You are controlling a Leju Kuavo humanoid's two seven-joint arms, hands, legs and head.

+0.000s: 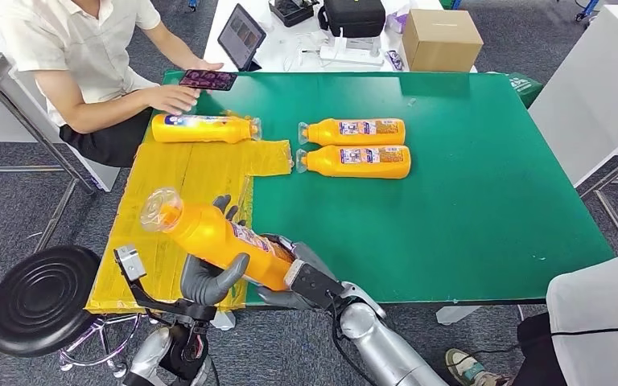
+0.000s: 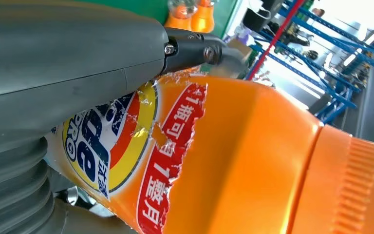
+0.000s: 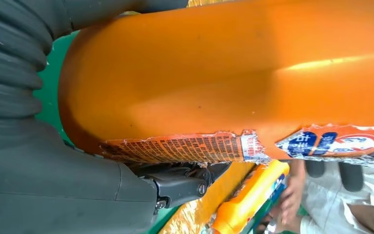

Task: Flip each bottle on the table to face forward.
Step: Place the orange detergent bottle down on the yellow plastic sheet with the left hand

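Green table (image 1: 467, 201) | both hands, left hand (image 1: 209, 277) and right hand (image 1: 302, 277), grip orange bottle (image 1: 217, 233) | torn label reads "1瓶可" (image 2: 187, 114)

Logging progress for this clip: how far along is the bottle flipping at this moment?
Likely done: two orange bottles lie side by side on the green table, labels up. In hand: a fourth bottle is held above the table edge by the left hand and right hand. Possibly left: the bottle on the yellow sheet beside a person's hand; its facing is unclear.
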